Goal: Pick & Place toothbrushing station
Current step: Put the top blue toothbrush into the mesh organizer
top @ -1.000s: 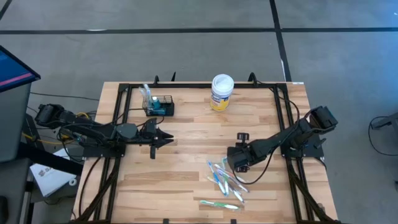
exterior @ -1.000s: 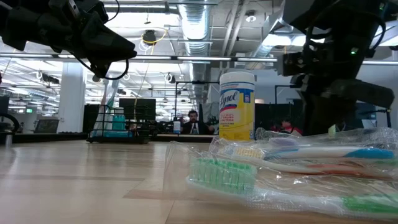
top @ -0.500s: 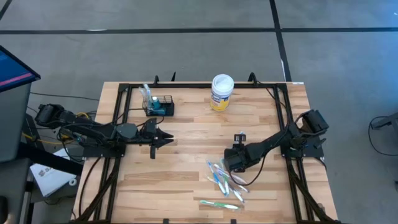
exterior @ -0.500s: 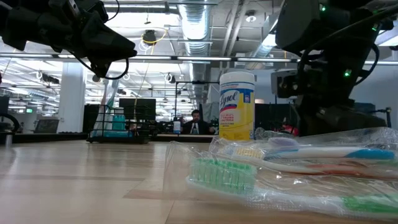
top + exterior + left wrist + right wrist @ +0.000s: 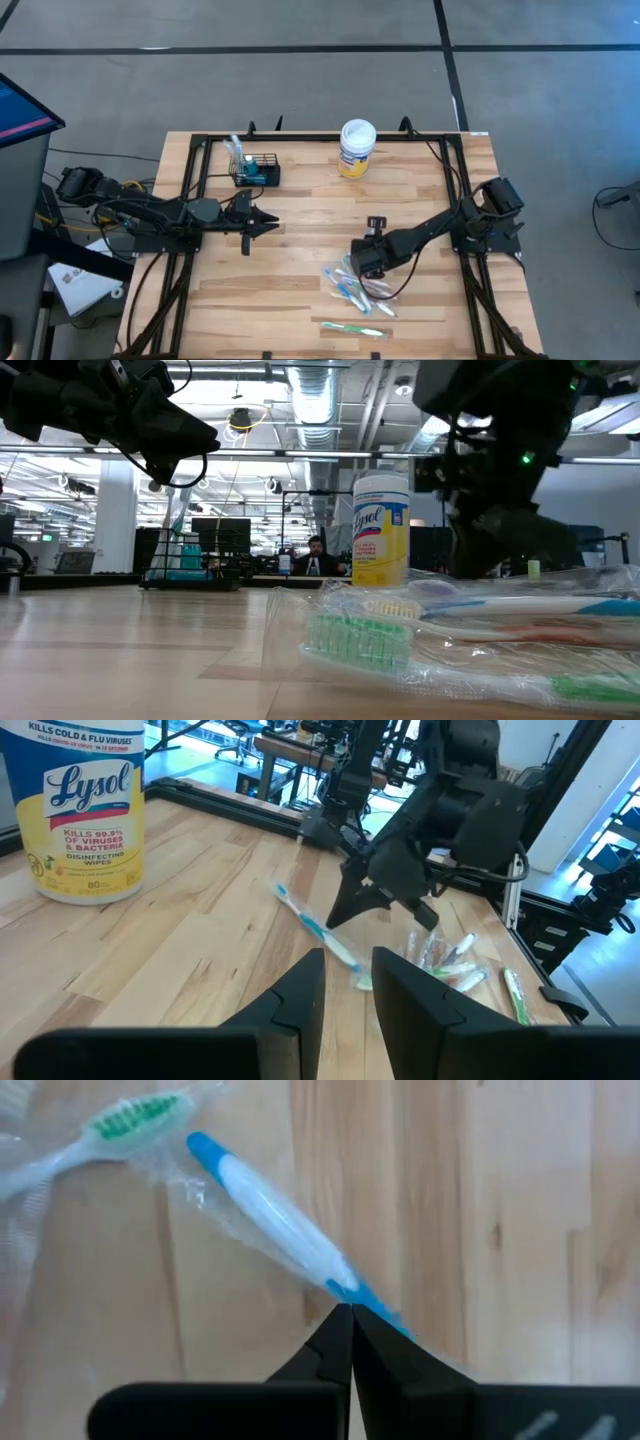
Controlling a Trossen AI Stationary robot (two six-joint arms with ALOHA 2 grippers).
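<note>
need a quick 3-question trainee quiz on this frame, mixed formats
1. True or false: the right gripper is shut on a blue toothbrush.
2. Multiple choice: the basket stands A) at the table's far left part, B) beside the toothbrush pile, C) under the right arm.
3. Fill in: the round Lysol tub stands at the table's ___ edge.

Key
1. True: the fingers meet on its blue part toward the neck.
2. A. The pile lies near the front, right of centre. The left gripper waits below the basket in the high view.
3. Far.
</note>
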